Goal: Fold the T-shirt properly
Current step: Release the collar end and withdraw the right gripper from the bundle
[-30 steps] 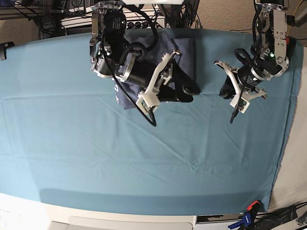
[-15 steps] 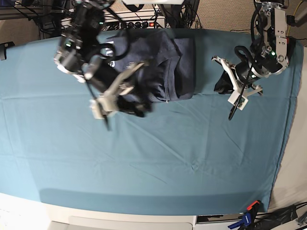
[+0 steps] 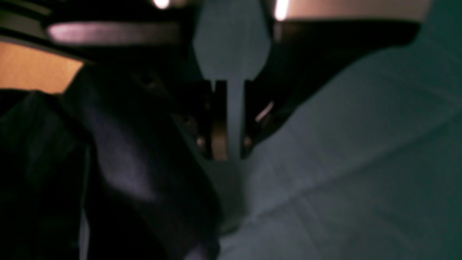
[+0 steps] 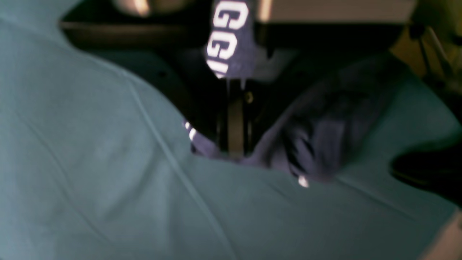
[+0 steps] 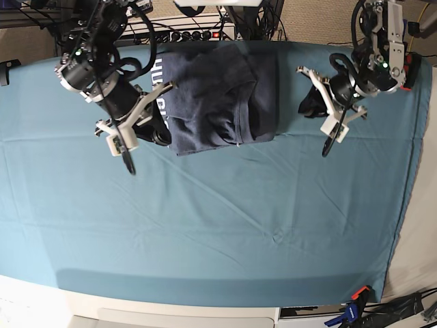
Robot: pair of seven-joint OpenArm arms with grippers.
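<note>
Your counter (image 5: pixel 205 232) is draped in a teal cloth (image 5: pixel 82 205), creased in long shallow lines, with cables and a power strip (image 5: pixel 198 33) behind its far edge and a clamp (image 5: pixel 351 311) at the near right corner.

The shirt (image 5: pixel 218 96) lies folded at the far middle of the counter, a roughly square dark blue-grey bundle of soft heathered knit, with white block letters along its left edge in the base view and a thicker fold on its right side.

Your right arm reaches down from the far left of the base view, wrist bent, so the right tool (image 5: pixel 156 130) sits at the shirt's lettered edge. In the right wrist view the right tool (image 4: pixel 231 144) has its jaws drawn fully together at the cloth line, with shirt fabric (image 4: pixel 325 144) bunched just beside them; you cannot tell whether any cloth is pinched.

Your left arm hangs at the far right, elbow high, with the left tool (image 5: pixel 311 102) just beside the shirt's right fold and apart from it. In the left wrist view the left tool (image 3: pixel 227 151) shows a narrow gap with bare teal cloth visible through it, holding nothing; dark blurred fabric (image 3: pixel 126 162) fills that view's left.
</note>
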